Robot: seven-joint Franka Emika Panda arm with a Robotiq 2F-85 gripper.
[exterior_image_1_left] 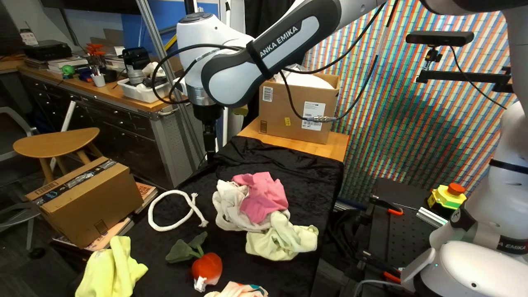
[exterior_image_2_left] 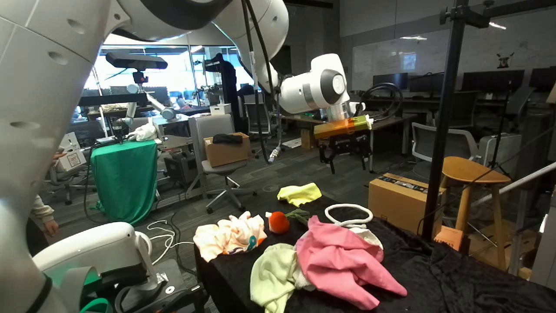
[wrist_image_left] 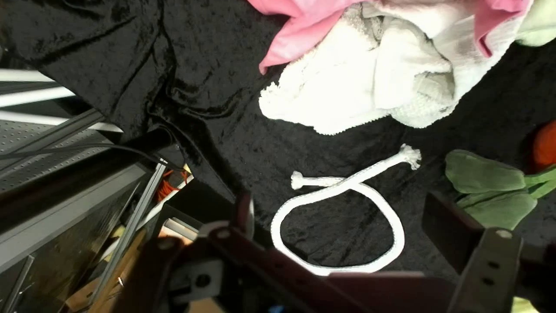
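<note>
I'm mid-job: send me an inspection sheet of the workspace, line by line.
Surface: black cloth, wrinkled in places.
Job's things: white rope, lying in a loop with its ends crossing.
Clutter: pink cloth on white cloth, pale green cloth beside them; also yellow cloth, peach cloth, leafy red toy.
Gripper: open, raised above the surface, holding nothing.
Cables: black cable looping beside the arm.
Surroundings: cardboard box and wooden stool near the surface; emergency-stop button near the arm's base.
</note>
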